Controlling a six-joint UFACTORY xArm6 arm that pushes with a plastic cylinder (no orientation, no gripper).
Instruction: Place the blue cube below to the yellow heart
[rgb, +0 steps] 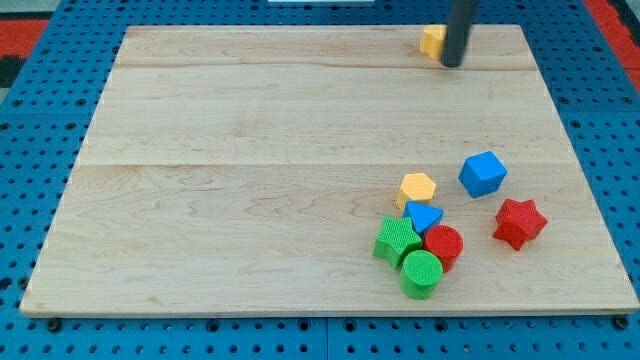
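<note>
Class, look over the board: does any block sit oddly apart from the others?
Yes. One yellow block sits alone at the view's top edge, right beside my tip, partly hidden by the rod. All other blocks gather at the right, including the blue cube.

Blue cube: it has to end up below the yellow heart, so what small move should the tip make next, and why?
Probably swing my tip away from the yellow block it stands beside at the view's top, likely the heart, and down toward the blue cube. The cube sits far below, at the view's right, untouched; my tip should get under it to push it upward.
</note>
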